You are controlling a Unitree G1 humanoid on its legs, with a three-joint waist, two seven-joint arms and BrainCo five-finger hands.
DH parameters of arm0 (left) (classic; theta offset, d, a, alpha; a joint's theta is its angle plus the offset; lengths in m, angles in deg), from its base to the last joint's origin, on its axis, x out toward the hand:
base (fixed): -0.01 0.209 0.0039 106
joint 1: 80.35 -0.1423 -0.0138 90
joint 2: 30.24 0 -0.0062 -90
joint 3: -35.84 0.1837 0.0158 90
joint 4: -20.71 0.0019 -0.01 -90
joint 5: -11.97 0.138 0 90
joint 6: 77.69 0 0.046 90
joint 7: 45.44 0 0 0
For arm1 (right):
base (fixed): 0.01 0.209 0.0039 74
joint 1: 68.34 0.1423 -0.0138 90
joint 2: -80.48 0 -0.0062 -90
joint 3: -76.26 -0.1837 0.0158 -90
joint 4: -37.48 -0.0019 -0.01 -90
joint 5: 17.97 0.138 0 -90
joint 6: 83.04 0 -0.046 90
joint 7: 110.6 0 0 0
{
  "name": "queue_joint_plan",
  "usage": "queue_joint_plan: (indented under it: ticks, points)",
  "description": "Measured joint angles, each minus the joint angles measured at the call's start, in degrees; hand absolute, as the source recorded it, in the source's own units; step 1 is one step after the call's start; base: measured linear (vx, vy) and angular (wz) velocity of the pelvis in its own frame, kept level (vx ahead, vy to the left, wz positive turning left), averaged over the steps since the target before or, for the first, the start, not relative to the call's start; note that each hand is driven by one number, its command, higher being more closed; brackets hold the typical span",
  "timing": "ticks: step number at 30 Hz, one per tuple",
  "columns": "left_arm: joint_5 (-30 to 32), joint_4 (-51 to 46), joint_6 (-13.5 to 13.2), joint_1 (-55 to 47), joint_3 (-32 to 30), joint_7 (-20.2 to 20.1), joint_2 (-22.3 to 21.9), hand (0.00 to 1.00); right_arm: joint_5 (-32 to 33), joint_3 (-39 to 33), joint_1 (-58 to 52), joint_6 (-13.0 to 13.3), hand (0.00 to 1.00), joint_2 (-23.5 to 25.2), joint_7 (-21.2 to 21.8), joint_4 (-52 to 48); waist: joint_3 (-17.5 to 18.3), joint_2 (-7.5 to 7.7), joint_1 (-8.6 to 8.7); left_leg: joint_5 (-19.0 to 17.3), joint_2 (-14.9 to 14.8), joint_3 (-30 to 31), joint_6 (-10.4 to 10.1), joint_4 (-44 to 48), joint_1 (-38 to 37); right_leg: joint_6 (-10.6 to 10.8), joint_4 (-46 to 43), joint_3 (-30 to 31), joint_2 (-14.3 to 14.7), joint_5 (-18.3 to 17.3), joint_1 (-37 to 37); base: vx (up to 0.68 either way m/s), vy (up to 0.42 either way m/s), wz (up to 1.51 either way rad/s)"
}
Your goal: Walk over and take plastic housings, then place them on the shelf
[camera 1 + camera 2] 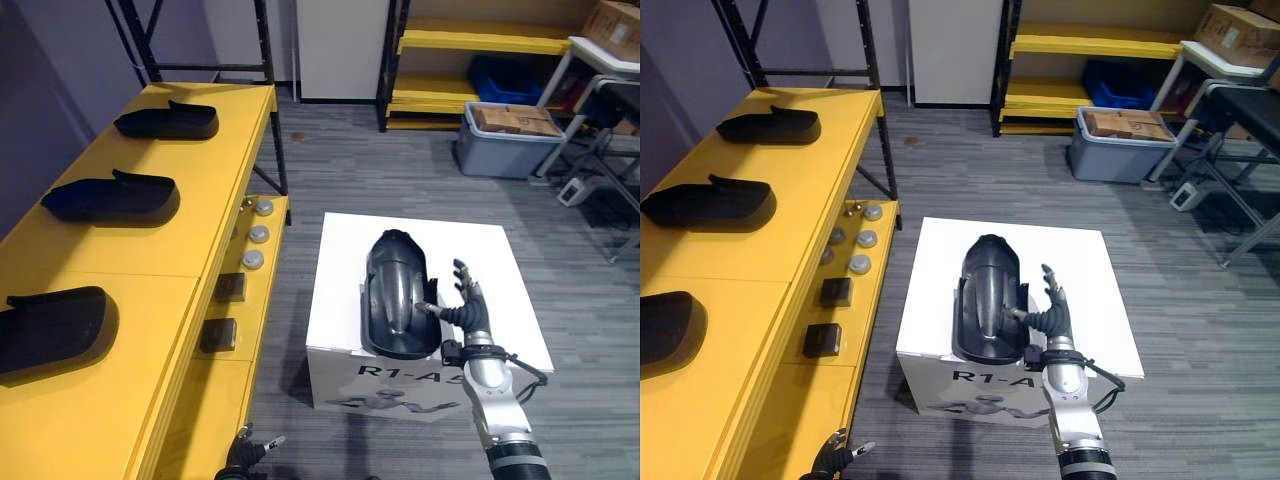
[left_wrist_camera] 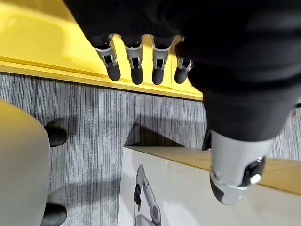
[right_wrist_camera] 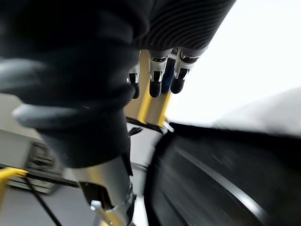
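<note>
The black plastic housing lies lengthwise on the white box, with its near end reaching the box's near edge. To its right is the right hand, fingers straight and spread. Not even the thumb is laid against the curved flank, so nothing is gripped yet. If the hand is closed from this one side, the smooth shell could be pushed toward the box's left edge or tipped off the near edge. The left hand, relaxed and empty, hangs low beside the yellow shelf, where three more housings are laid. A one-handed lift could be lost in carrying.
</note>
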State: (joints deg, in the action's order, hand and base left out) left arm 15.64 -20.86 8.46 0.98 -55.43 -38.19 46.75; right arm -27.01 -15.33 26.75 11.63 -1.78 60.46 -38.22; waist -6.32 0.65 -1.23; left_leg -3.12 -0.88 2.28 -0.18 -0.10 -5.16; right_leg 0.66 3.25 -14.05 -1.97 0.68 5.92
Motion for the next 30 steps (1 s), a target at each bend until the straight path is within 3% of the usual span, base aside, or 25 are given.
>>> queue_joint_plan:
  ticks: [8,10,19,20,26,30]
  points:
    - [0.93,-0.01,0.11,0.61,0.57,0.53,-0.11,0.00,-13.21,-3.01,2.25,-4.43,0.00,4.40,-4.82,3.73,-0.99,-0.08,-0.08,0.02,0.00,0.88,0.02,-0.01,-0.04,-0.05,0.02,-0.72,0.01,0.04,0.34,0.00,0.004,0.04]
    - [0.97,-0.02,0.13,0.71,0.59,1.41,-0.26,0.00,-13.85,-3.16,2.36,-5.89,0.00,5.15,-6.59,5.48,-1.13,-0.18,-0.42,0.02,0.00,0.90,0.02,-0.01,-0.10,-0.05,0.04,-0.74,0.01,0.04,0.42,0.00,0.000,0.00]
    - [0.92,0.03,0.66,1.21,1.06,2.74,-0.18,0.00,-11.53,-7.52,4.52,-6.34,0.00,9.94,-11.73,6.97,-1.73,-0.10,-0.87,0.06,0.04,0.96,0.03,-0.20,-0.44,-0.05,0.34,-0.87,0.01,0.04,0.91,0.00,0.000,0.00]
    - [0.92,0.11,0.73,1.38,1.10,3.19,-0.21,0.00,-10.39,-7.49,4.55,-6.21,1.00,9.98,-12.19,7.17,-1.95,-0.10,-0.99,0.06,0.03,0.94,0.03,-0.40,-0.96,-0.05,0.41,-0.86,0.03,0.03,1.34,0.00,0.000,0.00]
    - [0.85,1.42,1.17,2.13,1.38,3.80,-0.05,0.00,-7.06,-7.85,6.42,-5.81,1.00,8.91,-12.59,9.89,-2.12,-0.04,-0.92,0.44,-0.01,0.81,-0.02,-1.73,-2.05,-0.03,0.69,-0.75,0.07,0.02,1.94,0.00,0.007,-0.01]
    - [0.98,1.66,1.35,2.26,1.73,3.40,0.25,0.00,-7.01,-8.58,6.71,-5.83,1.00,5.52,-8.01,10.80,-2.06,0.24,-0.74,0.49,-0.12,0.82,-0.09,-2.08,-2.18,-0.03,1.19,-0.82,0.26,0.02,2.17,0.00,0.000,0.00]
